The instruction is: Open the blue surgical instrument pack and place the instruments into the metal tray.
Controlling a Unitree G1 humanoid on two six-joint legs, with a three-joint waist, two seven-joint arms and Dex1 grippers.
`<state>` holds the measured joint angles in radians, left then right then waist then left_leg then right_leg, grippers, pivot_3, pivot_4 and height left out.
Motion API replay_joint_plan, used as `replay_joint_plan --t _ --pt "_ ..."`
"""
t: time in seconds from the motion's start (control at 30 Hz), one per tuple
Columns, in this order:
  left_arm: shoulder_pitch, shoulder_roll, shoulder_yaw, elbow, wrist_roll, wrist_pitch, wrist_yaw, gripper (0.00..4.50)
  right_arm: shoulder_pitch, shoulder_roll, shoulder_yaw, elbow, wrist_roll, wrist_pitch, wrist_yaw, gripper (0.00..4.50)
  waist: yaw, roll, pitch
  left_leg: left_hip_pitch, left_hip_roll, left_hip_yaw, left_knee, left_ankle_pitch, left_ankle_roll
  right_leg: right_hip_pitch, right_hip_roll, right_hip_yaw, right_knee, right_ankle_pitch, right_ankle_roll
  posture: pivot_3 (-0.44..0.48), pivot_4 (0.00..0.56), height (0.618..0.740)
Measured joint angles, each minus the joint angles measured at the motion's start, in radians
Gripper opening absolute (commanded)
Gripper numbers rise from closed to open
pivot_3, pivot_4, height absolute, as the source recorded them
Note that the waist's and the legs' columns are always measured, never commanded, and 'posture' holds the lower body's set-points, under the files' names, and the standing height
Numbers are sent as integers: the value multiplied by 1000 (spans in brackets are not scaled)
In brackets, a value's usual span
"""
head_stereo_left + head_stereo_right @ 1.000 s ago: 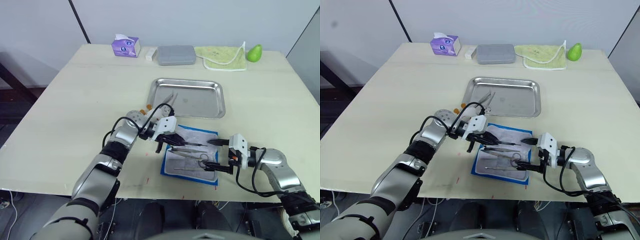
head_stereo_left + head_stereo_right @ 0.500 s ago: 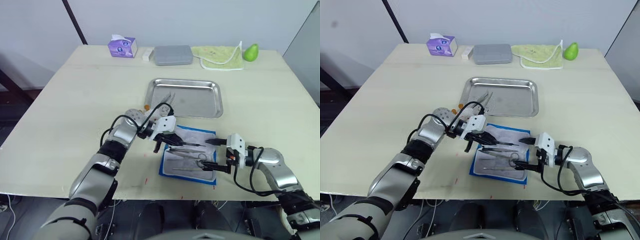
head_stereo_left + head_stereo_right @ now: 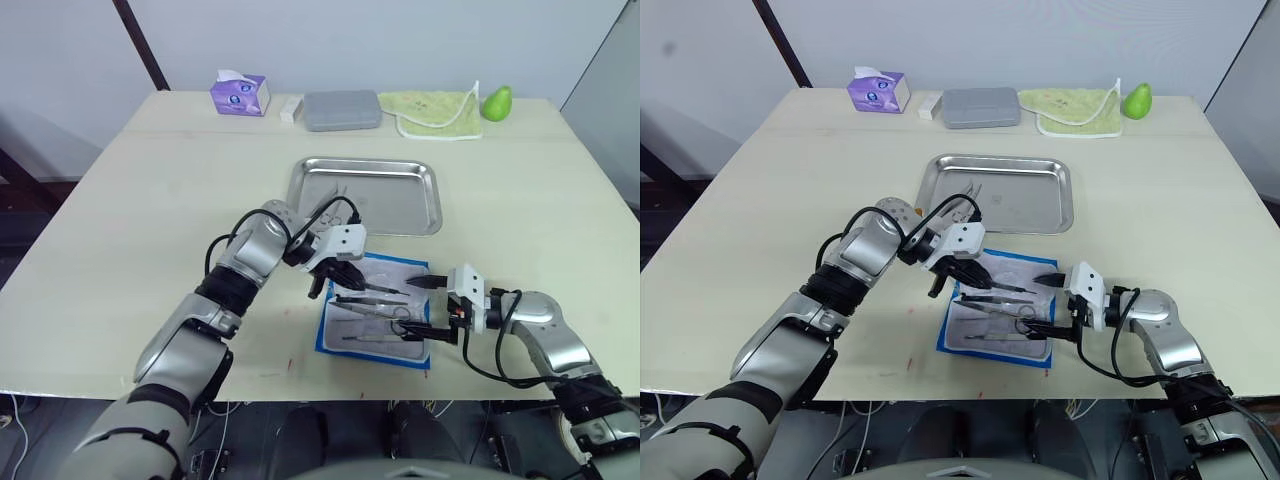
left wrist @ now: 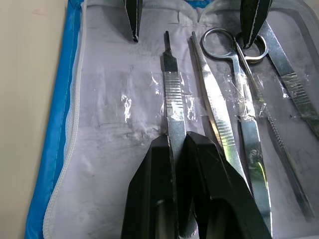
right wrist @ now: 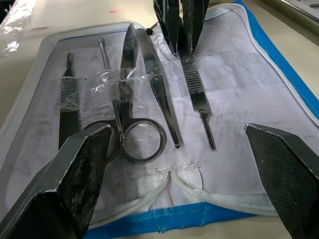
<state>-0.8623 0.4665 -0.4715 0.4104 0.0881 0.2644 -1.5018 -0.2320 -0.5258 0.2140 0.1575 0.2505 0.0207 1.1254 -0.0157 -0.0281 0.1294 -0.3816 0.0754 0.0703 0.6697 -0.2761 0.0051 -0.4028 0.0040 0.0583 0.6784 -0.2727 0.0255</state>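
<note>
Left claw [image 4: 175,149] pinched on a scalpel handle [image 4: 172,97] in the opened blue pack [image 3: 372,310], right claw [image 5: 179,164] wide open, touching nothing

Your bench [image 3: 150,190] is pale wood with a faint seam running across its far part. Plain light grey wall [image 3: 400,40] behind it; 1 dark bar [image 3: 140,45] runs diagonally down the wall to the bench's far left corner. Lined up along the far edge: purple tissue box [image 3: 239,93], small white block [image 3: 291,108], grey case [image 3: 342,110], pale green cloth [image 3: 436,110], green pear-shaped object [image 3: 497,102]. Dark floor [image 3: 20,200] at left. Light is even.
</note>
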Motion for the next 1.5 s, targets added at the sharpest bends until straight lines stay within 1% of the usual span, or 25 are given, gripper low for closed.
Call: replay_joint_plan --t 0.3,0.57,0.87,0.93,1.0,1.03,1.1,1.17,1.27,1.3,1.33,1.37,1.43,1.47,1.5 --pt "-25 27 -16 -36 7 60 -22 31 -13 0 8 0 -8 11 -3 4500 -1 0 0 0 0 0 0 0 0 0 0 0 0 0 0 0 150 740" --pt "-32 62 -21 -52 -1 78 -37 31 -14 0 10 0 -8 12 -4 4500 -1 0 0 0 0 0 0 0 0 0 0 0 0 0 0 0 150 740" --pt "-15 230 -1 -115 -34 97 -48 31 -13 0 11 -2 -8 13 -6 4500 -1 0 0 0 1 0 0 0 0 0 0 0 0 0 0 0 150 740" --pt "14 296 29 -142 -55 106 -51 31 -14 3 13 -1 -7 12 -5 4500 -5 0 0 0 1 1 0 0 0 -1 1 1 0 0 -1 0 150 740" --pt "47 366 87 -170 -94 145 -55 31 -16 -1 11 1 -7 12 0 4500 -1 0 0 0 2 1 0 0 0 -1 0 0 0 -1 -1 0 150 740" --pt "64 379 125 -206 -131 171 -55 31 -16 -4 8 5 -7 12 3 4500 3 -1 0 0 1 1 0 0 0 -1 -1 -1 0 -1 -1 0 150 740" --pt "84 381 152 -247 -168 196 -54 31 -16 -4 7 8 -7 12 4 4500 5 -2 -1 0 1 1 0 0 0 0 -1 -1 0 -1 -1 0 150 740" --pt "135 382 218 -328 -240 272 -37 31 -16 -3 8 8 -5 11 6 4500 3 -2 -1 0 1 1 0 0 0 0 -2 -1 1 -1 -1 0 150 740" --pt "190 377 320 -430 -326 413 47 31 -15 -4 7 8 -4 10 15 4500 2 -2 -1 0 1 0 0 0 0 0 -1 -2 0 -1 -1 0 150 740" --pt "204 369 356 -468 -348 465 94 31 -15 -5 5 9 -4 10 18 4500 3 -2 -1 0 1 0 0 0 0 0 -1 -2 0 -1 -1 0 150 740" --pt "221 341 408 -527 -380 552 180 31 -15 -8 3 11 -4 10 22 4500 4 -2 -1 0 1 0 0 0 0 0 -2 -2 0 -1 -1 0 150 740" --pt "223 335 416 -538 -388 569 196 31 -16 -9 3 12 -4 10 23 4500 6 -3 -1 0 1 0 0 0 0 0 -2 -3 0 -1 -1 0 150 740" --pt "237 245 480 -620 -417 704 356 31 -17 -11 2 13 -3 10 27 4500 6 -3 -1 0 0 -1 0 0 0 0 -3 -3 1 -1 0 0 150 740" --pt "237 216 487 -641 -423 746 407 31 -17 -11 2 13 -2 10 29 4500 6 -3 -1 -1 0 -1 0 0 0 0 -3 -3 0 -1 0 0 150 740" --pt "235 164 487 -689 -396 803 521 31 -19 -12 2 15 -3 10 32 4500 6 -3 -1 -1 0 -1 0 0 0 0 -3 -3 0 -1 0 0 150 740"
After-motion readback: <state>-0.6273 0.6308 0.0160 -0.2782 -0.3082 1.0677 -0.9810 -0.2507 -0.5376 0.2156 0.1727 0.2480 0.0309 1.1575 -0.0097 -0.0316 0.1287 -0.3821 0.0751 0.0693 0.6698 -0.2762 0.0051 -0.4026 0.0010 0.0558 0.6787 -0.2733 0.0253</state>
